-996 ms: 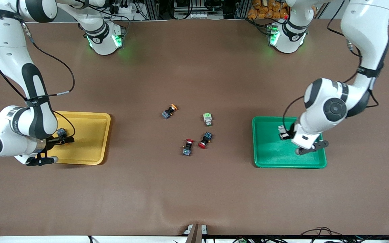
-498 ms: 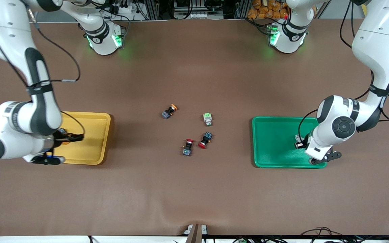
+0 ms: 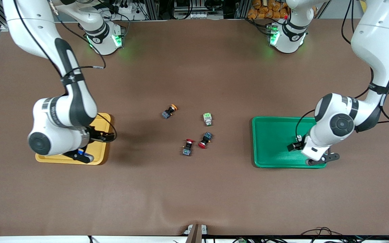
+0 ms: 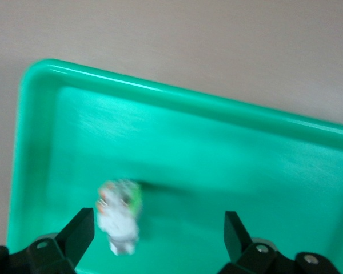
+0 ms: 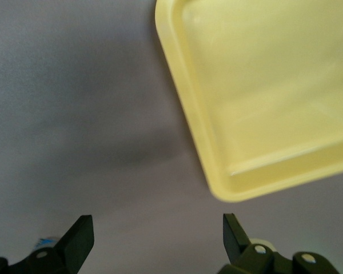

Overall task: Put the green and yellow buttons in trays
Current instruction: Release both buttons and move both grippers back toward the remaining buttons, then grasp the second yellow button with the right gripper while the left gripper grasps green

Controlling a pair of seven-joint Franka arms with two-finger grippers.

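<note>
My left gripper (image 3: 311, 152) is open over the green tray (image 3: 272, 158). A whitish-grey button with a green part (image 4: 120, 216) lies loose in that tray (image 4: 228, 154), just ahead of my open left gripper (image 4: 154, 237). My right gripper (image 3: 93, 146) is open and empty at the edge of the yellow tray (image 3: 104, 118). Its wrist view shows the gripper (image 5: 154, 237) over bare table beside the tray's corner (image 5: 217, 177). An orange-capped button (image 3: 169, 111) and a green button (image 3: 208, 117) lie at mid-table. Any button in the yellow tray is hidden by my right arm.
Two red-capped black buttons (image 3: 188, 147) (image 3: 205, 139) lie together at mid-table, nearer the front camera than the green button. Both arm bases stand at the table's robot edge.
My left gripper has let go of the green button in the green tray. My right arm has swung off the yellow tray toward mid-table, with its button gone from the fingers.
</note>
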